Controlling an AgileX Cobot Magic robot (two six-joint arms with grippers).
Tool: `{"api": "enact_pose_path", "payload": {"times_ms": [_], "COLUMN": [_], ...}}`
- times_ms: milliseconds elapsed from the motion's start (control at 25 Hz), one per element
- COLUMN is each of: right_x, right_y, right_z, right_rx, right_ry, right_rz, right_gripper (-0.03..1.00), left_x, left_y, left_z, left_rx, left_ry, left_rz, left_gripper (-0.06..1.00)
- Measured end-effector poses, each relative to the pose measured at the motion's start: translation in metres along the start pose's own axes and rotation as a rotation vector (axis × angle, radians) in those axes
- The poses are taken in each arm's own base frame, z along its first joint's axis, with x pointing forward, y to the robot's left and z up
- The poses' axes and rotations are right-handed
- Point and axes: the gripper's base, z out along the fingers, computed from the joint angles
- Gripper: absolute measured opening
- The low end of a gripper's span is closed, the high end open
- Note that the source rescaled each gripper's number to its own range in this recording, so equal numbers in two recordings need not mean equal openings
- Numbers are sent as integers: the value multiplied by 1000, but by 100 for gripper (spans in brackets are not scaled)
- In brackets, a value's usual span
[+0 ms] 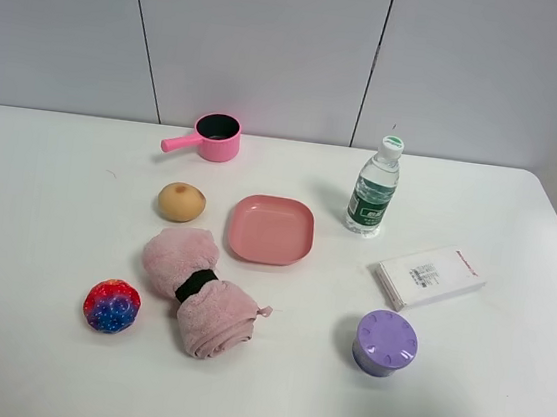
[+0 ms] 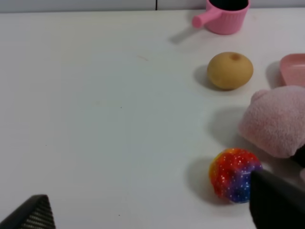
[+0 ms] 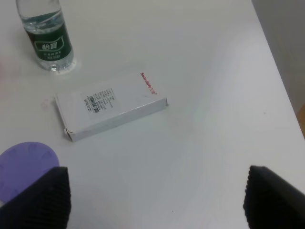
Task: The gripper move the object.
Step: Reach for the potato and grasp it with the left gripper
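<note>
Tan bun [image 2: 229,70] sits ahead of the left gripper [image 2: 148,200], a bit to one side, past the glitter ball [image 2: 233,174]; the left arm is nearer; that gripper is spread wide, holding nothing.

The exterior high camera is looking steeply down on the white table [image 1: 20,360] from its near side. It is facing the panelled wall [image 1: 278,37] from far enough back to be taking in everything around the pink plate [image 1: 271,230]. The left wrist camera is sitting low and close, left of the plate, facing the wall and sharing the tan ball [image 2: 229,70], glittery ball [image 2: 233,174] and pink pot [image 2: 224,16]. The right wrist camera is looking down right of the plate, sharing the bottle [image 3: 46,40], white box [image 3: 112,105] and purple lid [image 3: 21,162].
</note>
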Motion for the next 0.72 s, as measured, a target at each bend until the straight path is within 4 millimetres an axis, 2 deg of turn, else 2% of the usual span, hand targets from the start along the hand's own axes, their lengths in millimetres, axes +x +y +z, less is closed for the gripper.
{"api": "enact_pose_path", "payload": {"times_ms": [40, 720], "right_x": [0, 0], "right_y": [0, 0], "right_z": [0, 0], "right_rx": [0, 0], "right_ry": [0, 0], "right_rz": [0, 0], "right_gripper": [100, 100], "left_x": [0, 0], "left_y": [0, 0], "left_z": [0, 0], "left_rx": [0, 0], "left_ry": [0, 0], "left_rz": [0, 0], "left_gripper": [92, 92]}}
